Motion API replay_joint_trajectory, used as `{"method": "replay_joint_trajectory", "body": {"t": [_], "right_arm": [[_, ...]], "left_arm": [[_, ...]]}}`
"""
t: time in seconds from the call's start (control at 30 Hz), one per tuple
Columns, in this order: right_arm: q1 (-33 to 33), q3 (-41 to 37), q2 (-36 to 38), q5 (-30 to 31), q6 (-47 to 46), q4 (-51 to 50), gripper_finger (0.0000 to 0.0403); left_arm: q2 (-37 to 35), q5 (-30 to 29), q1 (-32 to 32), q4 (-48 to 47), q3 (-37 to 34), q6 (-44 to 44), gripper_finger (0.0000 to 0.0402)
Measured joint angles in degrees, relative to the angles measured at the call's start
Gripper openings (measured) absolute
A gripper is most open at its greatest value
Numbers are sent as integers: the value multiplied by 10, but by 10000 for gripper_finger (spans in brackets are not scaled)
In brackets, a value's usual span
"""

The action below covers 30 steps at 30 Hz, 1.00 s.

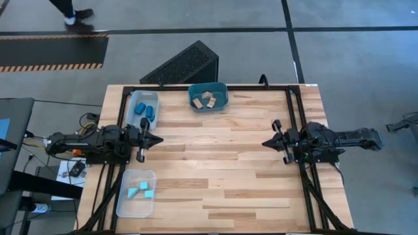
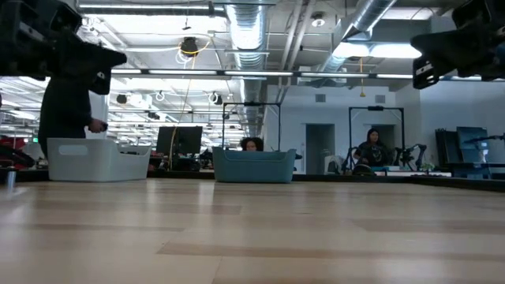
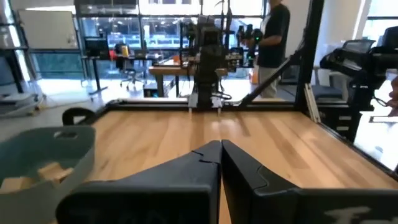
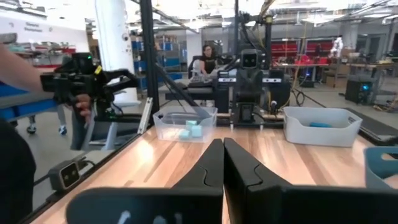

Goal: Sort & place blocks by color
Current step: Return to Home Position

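- Tub (image 1: 191, 98), teal, sits at the middle of the table's (image 1: 215, 176) far edge; tan blocks (image 1: 208, 99) lie loosely piled inside it
- clear tray (image 1: 133, 104) stands just beside the tub on the left arm's side; dark blue blocks (image 1: 148, 109) are in it
- second tray (image 1: 127, 202) is well apart from the tub, at the opposite table edge, also on the left arm's side; a few pale cyan blocks (image 1: 142, 189) are in it
- left gripper (image 1: 159, 138): farther from the tub than the first tray, roughly level with the gap between the two trays; fingers pressed together, nothing held; tips aim at the middle of the table
- right gripper (image 1: 265, 142): on the other side of the tub, about as far from it as the left one; fingers together, nothing between them; tips aim back at the left gripper
- both grippers are well apart from each other; the low view has them up at the top corners, off the wood
- every block in view is in the tub or in a tray
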<state>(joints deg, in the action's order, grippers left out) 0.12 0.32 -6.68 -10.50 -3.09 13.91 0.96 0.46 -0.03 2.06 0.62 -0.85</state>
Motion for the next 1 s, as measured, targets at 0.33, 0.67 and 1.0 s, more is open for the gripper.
{"method": "replay_joint_trajectory", "body": {"t": [0.33, 0.67, 1.0], "right_arm": [[28, 0, 0, 0, 2, -49, 16], [63, -1, 0, 1, 31, -47, 17], [72, 14, 0, 45, 139, 61, 18]], "left_arm": [[32, -11, 0, -4, 0, -31, 0], [33, -11, 0, -4, -1, -17, 0], [33, -11, 0, -4, -2, -15, 0]]}}
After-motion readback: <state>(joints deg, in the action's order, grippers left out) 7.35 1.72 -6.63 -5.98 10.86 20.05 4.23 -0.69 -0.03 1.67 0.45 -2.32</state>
